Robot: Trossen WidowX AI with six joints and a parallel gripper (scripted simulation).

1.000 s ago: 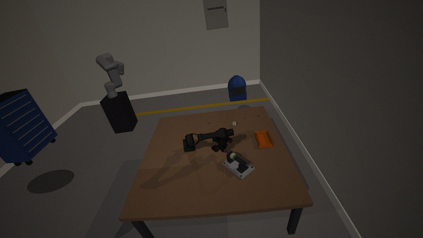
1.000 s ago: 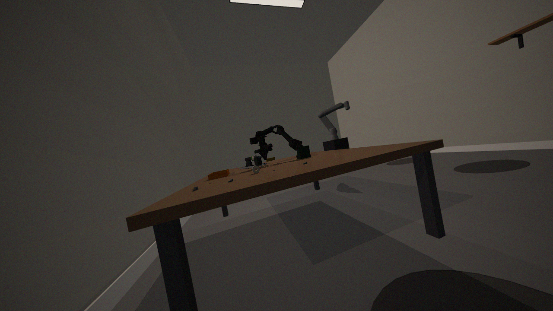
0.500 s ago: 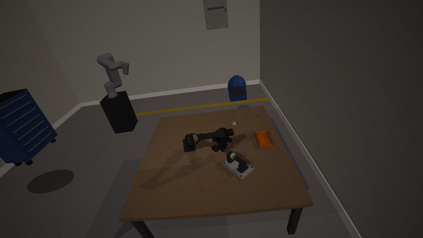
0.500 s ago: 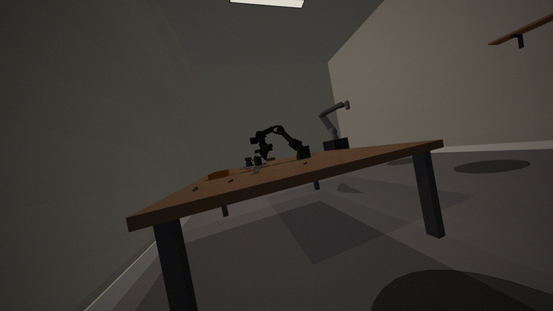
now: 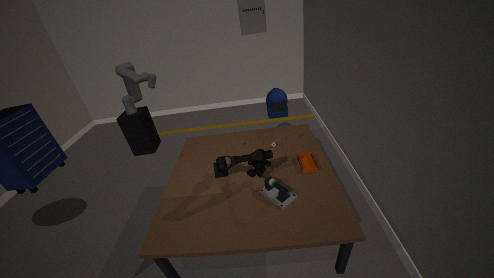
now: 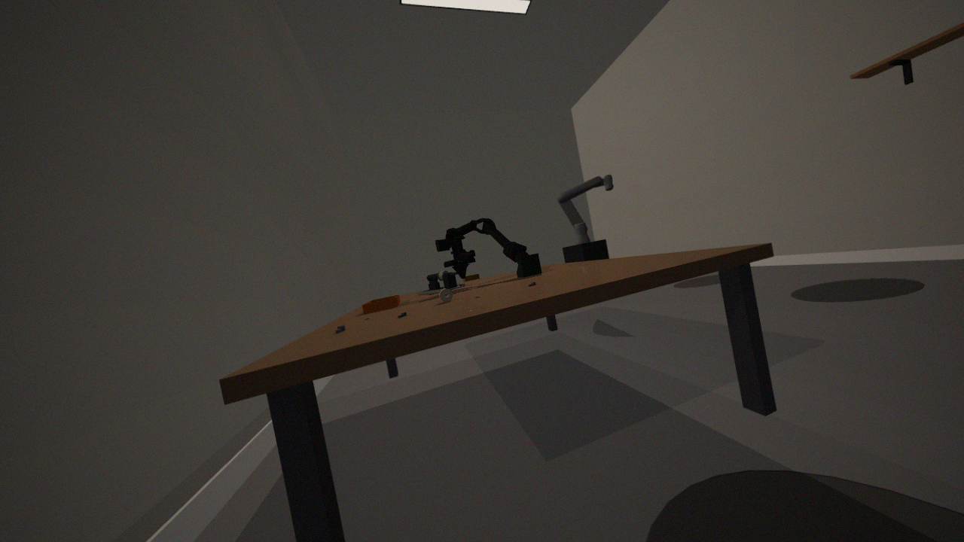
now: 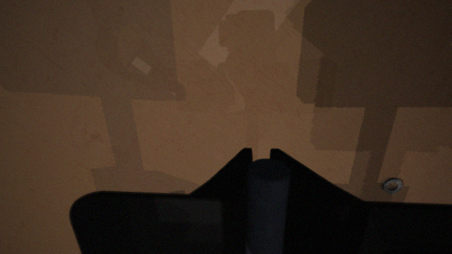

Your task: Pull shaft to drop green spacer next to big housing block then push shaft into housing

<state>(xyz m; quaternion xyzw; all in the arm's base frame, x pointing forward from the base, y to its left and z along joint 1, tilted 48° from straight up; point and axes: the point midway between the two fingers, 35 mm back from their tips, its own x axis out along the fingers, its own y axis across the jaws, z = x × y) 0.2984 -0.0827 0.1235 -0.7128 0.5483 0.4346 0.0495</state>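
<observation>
My gripper is shut on the outer end of the dark shaft, which fills the space between the fingers in the wrist view. In the top view the shaft leads into a dark support block on a pale base plate. Beyond that block sit a whitish spacer and the green spacer. The green spacer is against the dark housing and stands up off the table. Any gap there is too small to tell. The wrist view does not show the spacers.
An orange tray stands right of the fixture in the top view. A pale ring stands farther back. A small metal washer lies right of the fingers in the wrist view. Several small parts lie near the table's back edge.
</observation>
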